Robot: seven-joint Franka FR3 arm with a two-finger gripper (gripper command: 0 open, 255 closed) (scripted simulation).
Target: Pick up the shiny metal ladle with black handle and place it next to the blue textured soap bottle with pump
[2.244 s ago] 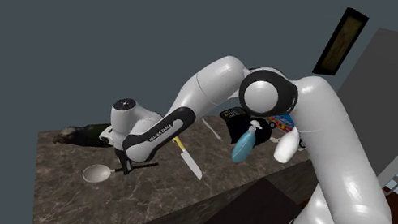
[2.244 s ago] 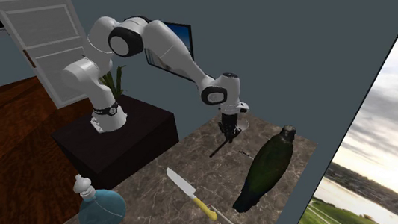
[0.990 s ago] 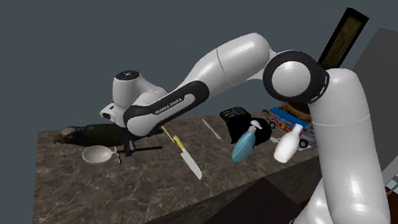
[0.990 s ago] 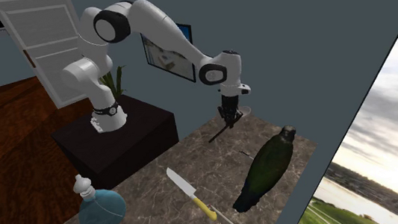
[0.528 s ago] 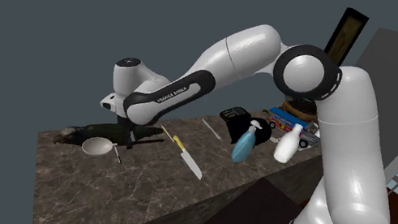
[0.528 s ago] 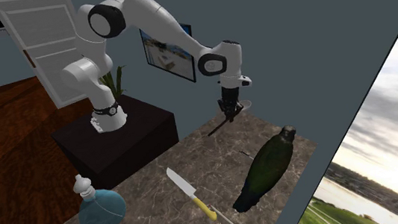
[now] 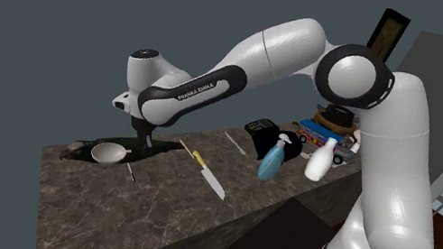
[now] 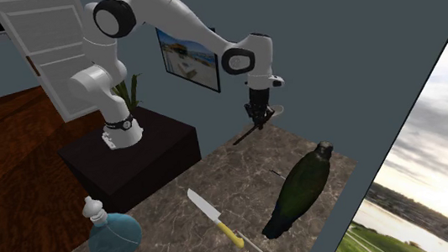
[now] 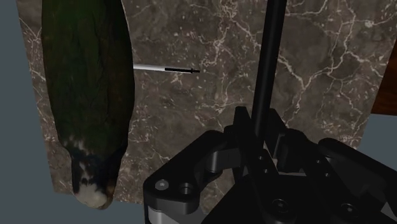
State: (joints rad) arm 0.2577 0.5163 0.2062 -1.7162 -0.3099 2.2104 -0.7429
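Ladle: the shiny metal ladle with a pale round bowl and thin black handle (image 7: 107, 154) was seen carried just above the dark, white-veined marble tabletop (image 7: 150, 217), near its far end by the grey wall.
End effector: the all-black two-finger end effector (image 7: 147, 141) was pictured pinched on the black handle, which was clasped between both fingers in the wrist view.
Surroundings: a dark green bird figure and a yellow-handled kitchen knife (image 8: 214, 219) were left on the tabletop nearby.
Handling: the ladle was judged stiff and fairly light, with most of its weight in the bowl. The smooth, narrow handle was thought liable to swivel in the pinch.
Hold point: the handle appeared to be taken close to the bowl, which was judged a sound place, since little weight was left to lever it round.
Long axis: in the second exterior view the handle was shown slanting, with the bowl raised beside the wall and the free end dipped toward the tabletop.
Heading: in the shoulder view the bowl was turned to the view's left, away from the goal.
Destination: the blue textured soap bottle with a pump (image 7: 270, 161) was seen standing well apart, beyond the knife.
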